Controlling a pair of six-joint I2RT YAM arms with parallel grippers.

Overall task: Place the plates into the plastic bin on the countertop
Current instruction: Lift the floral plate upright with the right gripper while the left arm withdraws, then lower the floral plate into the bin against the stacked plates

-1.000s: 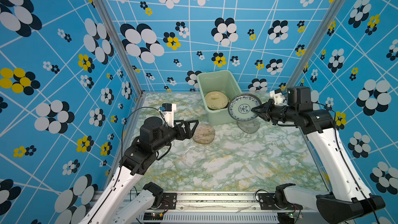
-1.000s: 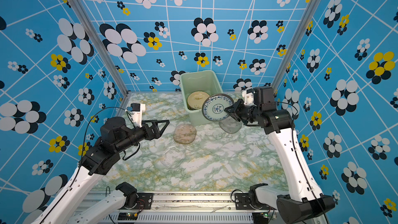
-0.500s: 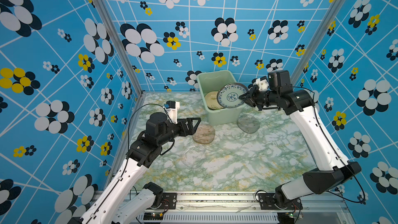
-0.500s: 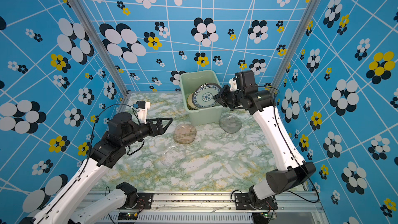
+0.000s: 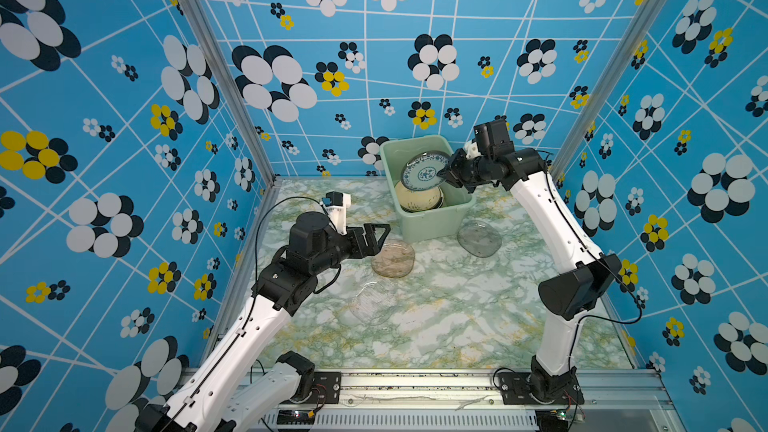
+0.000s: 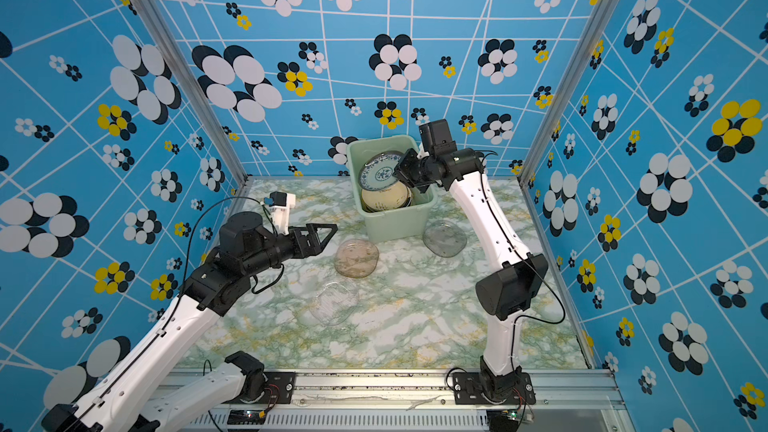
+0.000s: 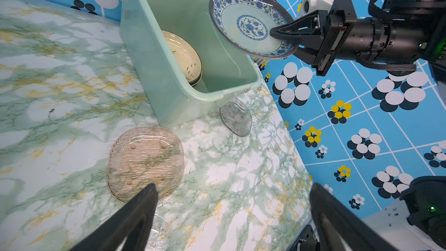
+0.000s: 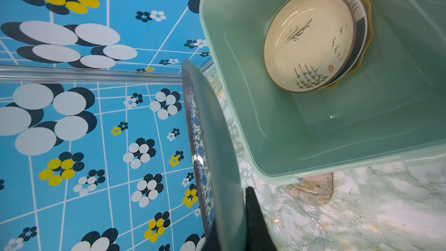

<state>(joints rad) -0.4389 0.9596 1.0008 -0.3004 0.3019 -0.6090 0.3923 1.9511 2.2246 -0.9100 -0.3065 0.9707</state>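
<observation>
In a top view, pinches the blue-patterned plate (image 5: 422, 172) in the right gripper (image 5: 445, 174), tilted over the plastic bin (image 5: 432, 222); leaves brown glass plate (image 5: 393, 259), grey glass plate (image 5: 479, 238), clear glass plate (image 5: 372, 303) on the countertop (image 5: 478, 326). From the left wrist, shows the left gripper (image 7: 233, 189) wide open, empty. From the right wrist, shows the cream plate (image 8: 309, 39) topping a three-plate stack inside: seemingly halfway.

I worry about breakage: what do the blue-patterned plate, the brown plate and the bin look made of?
The blue-patterned plate looks like glazed ceramic or melamine: glossy, opaque, printed pattern. The brown plate looks like tinted glass, perhaps plastic: see-through, ribbed. The bin looks like smooth, faintly translucent moulded plastic with a rounded rim.
</observation>
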